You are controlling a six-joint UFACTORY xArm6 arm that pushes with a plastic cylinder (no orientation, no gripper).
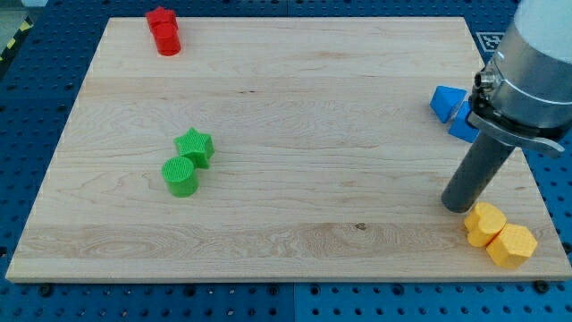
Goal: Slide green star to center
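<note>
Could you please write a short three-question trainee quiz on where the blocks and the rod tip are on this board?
1. True or false: my tip touches the green star.
2. Which block sits directly beside the green star? A red block, B green cylinder, C blue block
3. Fill in: the two yellow blocks lie near the board's bottom ____ corner in the view.

Key: 1 false, it is far off at the view's right; 2 B; 3 right.
</note>
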